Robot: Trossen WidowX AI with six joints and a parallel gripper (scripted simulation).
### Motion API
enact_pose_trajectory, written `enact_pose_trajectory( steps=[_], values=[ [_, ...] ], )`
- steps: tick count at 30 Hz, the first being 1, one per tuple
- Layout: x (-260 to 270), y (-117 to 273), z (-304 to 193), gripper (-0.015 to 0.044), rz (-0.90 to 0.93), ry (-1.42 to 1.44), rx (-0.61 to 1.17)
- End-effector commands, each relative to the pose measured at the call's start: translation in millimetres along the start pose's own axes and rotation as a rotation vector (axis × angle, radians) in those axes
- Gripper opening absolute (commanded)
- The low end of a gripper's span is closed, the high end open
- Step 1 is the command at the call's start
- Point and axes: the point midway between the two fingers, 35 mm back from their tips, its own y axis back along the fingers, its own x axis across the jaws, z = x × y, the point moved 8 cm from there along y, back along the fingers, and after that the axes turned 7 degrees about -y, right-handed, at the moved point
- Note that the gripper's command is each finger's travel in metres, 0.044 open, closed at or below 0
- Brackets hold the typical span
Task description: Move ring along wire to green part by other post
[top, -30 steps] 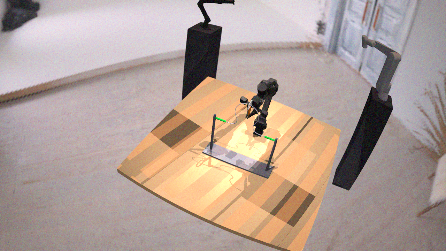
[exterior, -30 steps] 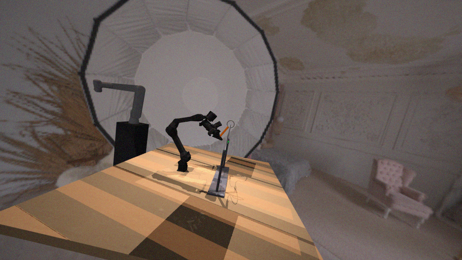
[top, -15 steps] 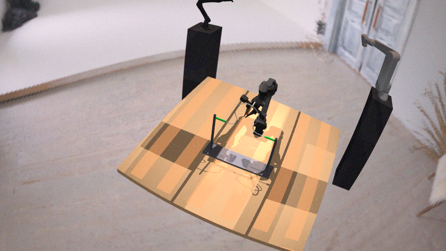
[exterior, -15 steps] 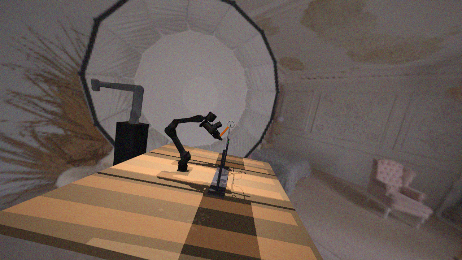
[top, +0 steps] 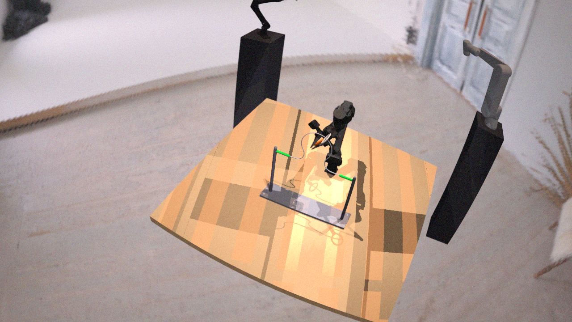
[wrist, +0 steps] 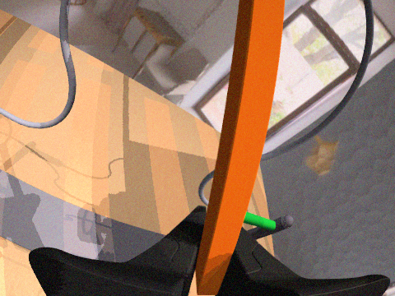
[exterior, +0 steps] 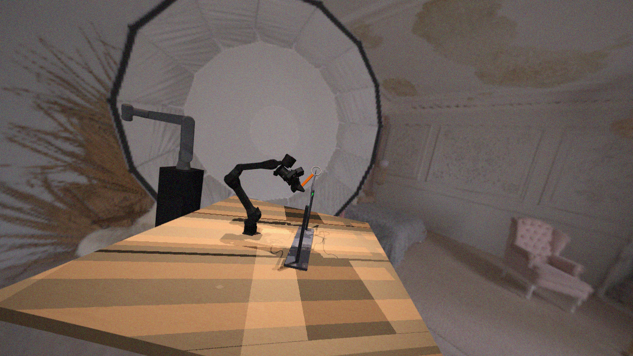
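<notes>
My gripper (top: pixel 313 145) (exterior: pixel 302 188) (wrist: pixel 210 214) is shut on the lower end of the orange handle (top: pixel 319 141) (exterior: pixel 306 179) (wrist: pixel 248 115). The handle slopes up to the pale ring (top: pixel 324 139) (exterior: pixel 311 170), which is out of the wrist view. In the top view the ring appears around the grey wire (top: pixel 302 150) (wrist: pixel 72 82) at the right shoulder of its high arch; its clearance is too small to tell. The wire dips to a green part (top: pixel 283 153) at the left post (top: pixel 273 170) and a green part (top: pixel 346 177) at the right post (top: pixel 348 198).
The posts stand on a grey base plate (top: pixel 304 206) (exterior: pixel 306 247) (wrist: pixel 132 238) on the wooden table (top: pixel 240 240) (exterior: pixel 212 318). My arm stands behind the wire. Two other arms stand on dark pedestals (top: pixel 258 72) (top: pixel 465 180) beyond the table.
</notes>
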Motion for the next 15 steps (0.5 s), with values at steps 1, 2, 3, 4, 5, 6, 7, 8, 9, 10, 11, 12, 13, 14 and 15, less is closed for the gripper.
enact_pose_trajectory(
  steps=[1, 2, 3, 4, 5, 6, 7, 8, 9, 10, 11, 12, 13, 14, 15],
  values=[
    [-0.1, 0.5, -1.7, -0.0150, -0.029, 0.045, -0.010],
    [-0.1, 0.4, -1.9, -0.0150, -0.036, 0.057, -0.013],
    [-0.2, 0.3, -2.0, -0.0150, -0.044, 0.068, -0.015],
    [-0.2, 0.2, -2.1, -0.0150, -0.051, 0.080, -0.018],
    [-0.2, 0.1, -2.3, -0.0150, -0.058, 0.092, -0.021],
    [-0.3, 0.0, -2.4, -0.0150, -0.066, 0.103, -0.023],
    [-0.3, -0.1, -2.6, -0.0150, -0.073, 0.115, -0.026],
    [-0.4, -0.2, -2.7, -0.0150, -0.080, 0.126, -0.029],
    [-0.4, -0.2, -2.9, -0.0150, -0.088, 0.138, -0.031],
    [-0.5, -0.3, -3.0, -0.0150, -0.095, 0.149, -0.034],
    [-0.5, -0.4, -3.1, -0.0150, -0.102, 0.161, -0.036],
    [-0.6, -0.5, -3.3, -0.0150, -0.109, 0.172, -0.039],
    [-0.7, -0.6, -3.4, -0.0150, -0.117, 0.184, -0.042],
    [-0.7, -0.7, -3.5, -0.0150, -0.124, 0.196, -0.044],
    [-0.8, -0.8, -3.7, -0.0150, -0.131, 0.207, -0.047]
  ],
)
